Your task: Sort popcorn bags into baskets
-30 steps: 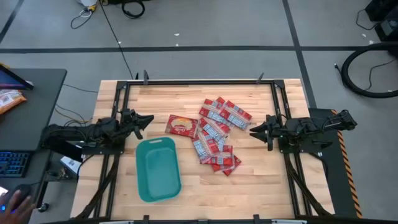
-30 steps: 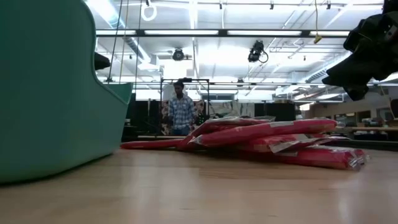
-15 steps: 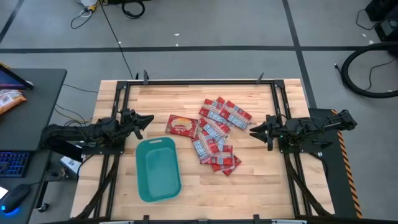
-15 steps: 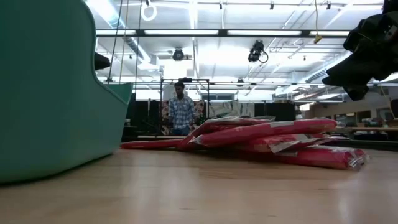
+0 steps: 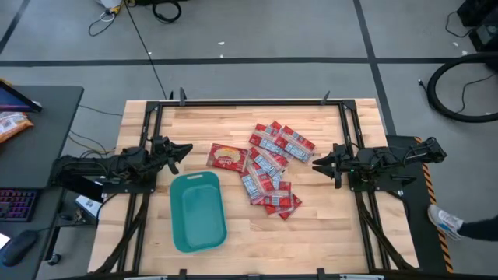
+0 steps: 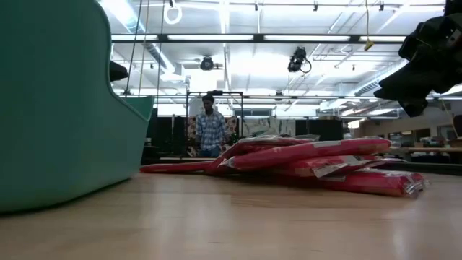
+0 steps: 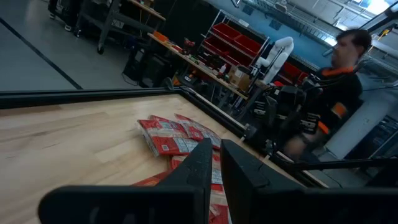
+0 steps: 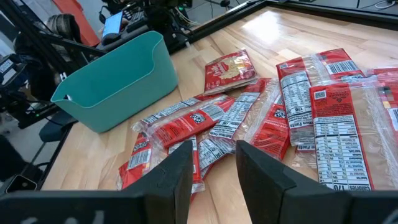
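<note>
Several small red popcorn bags [image 5: 272, 167] with white label panels lie in a loose overlapping pile on the wooden table, right of centre; the pile also shows in the right wrist view [image 8: 298, 112] and the low view [image 6: 310, 162]. A larger squarish red bag [image 5: 227, 158] lies flat to their left. The teal basket [image 5: 198, 211] stands near the front, with nothing in it. My left gripper [image 5: 189, 148] hovers at the left edge, its fingers [image 7: 205, 168] a narrow slit apart. My right gripper [image 5: 314, 163] hovers at the right edge, open [image 8: 214, 168], aimed at the pile.
Dark frame rails [image 5: 156, 117] run along the table's sides. A person [image 6: 211, 130] stands far behind the table, another person [image 7: 336, 93] is beyond the right arm, and a shoe [image 5: 447, 222] shows on the floor at the right. Bare wood lies along the near edge.
Both arms and all the bags have kept still. A person's shoe has come into view on the floor right of the table.
</note>
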Robot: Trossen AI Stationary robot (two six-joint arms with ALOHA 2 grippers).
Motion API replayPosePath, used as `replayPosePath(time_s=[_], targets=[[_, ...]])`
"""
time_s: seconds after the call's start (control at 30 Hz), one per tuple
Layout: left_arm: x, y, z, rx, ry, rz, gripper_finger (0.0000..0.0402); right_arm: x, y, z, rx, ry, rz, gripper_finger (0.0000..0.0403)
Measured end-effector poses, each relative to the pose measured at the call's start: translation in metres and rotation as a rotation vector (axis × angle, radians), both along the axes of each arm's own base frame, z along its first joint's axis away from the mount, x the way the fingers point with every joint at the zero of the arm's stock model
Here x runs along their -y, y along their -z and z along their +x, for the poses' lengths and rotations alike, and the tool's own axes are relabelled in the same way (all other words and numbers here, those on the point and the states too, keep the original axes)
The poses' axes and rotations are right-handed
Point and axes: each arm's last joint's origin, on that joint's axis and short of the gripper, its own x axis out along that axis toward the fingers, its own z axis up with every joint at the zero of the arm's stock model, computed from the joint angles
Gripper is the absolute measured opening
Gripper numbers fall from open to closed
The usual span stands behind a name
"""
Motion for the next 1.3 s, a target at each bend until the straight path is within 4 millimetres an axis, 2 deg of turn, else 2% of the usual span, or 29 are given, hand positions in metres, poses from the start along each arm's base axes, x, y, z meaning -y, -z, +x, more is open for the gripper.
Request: replayPosePath(time_s=[0.3, 0.43, 0.5, 0.63, 0.8, 0.93, 1.0, 1.07, 1.17, 1.3], targets=[[0.0, -0.001, 0.0, 0.015, 0.0, -0.016, 0.0039, 0.0, 0.0, 0.0, 0.0, 0.0, 0.0, 0.0128], [-0.001, -0.015, -0.002, 0.292, 0.001, -0.274, 0.0039, 0.0, 0.0, 0.0, 0.0, 0.0, 0.0, 0.0128], [-0.001, -0.018, -0.003, 0.37, 0.019, -0.358, 0.0039, 0.0, 0.0, 0.0, 0.0, 0.0, 0.0, 0.0128], [-0.001, -0.022, -0.004, 0.432, 0.037, -0.41, 0.0039, 0.0, -0.001, 0.0, 0.006, 0.0, 0.001, 0.0128], [-0.001, -0.021, -0.003, 0.429, 0.04, -0.416, 0.0039, 0.0, -0.001, 0.0, 0.012, 0.0, 0.003, 0.0128], [-0.003, -0.021, -0.005, 0.472, -0.033, -0.466, 0.0039, 0.0, -0.001, 0.0, 0.016, 0.0, 0.003, 0.0128], [-0.002, -0.024, -0.005, 0.5, -0.007, -0.48, 0.0039, 0.0, -0.002, 0.001, 0.025, 0.0, 0.005, 0.0128], [0.0, -0.033, -0.005, 0.494, 0.078, -0.476, 0.0039, 0.0, -0.003, 0.001, 0.028, 0.0, 0.006, 0.0128], [0.003, -0.06, -0.006, 0.485, 0.189, -0.414, 0.0039, 0.0, -0.003, 0.001, 0.03, 0.0, 0.007, 0.0128], [0.002, -0.088, 0.002, 0.388, 0.138, -0.297, 0.0039, 0.0, -0.003, 0.001, 0.032, 0.022, 0.002, 0.0128]])
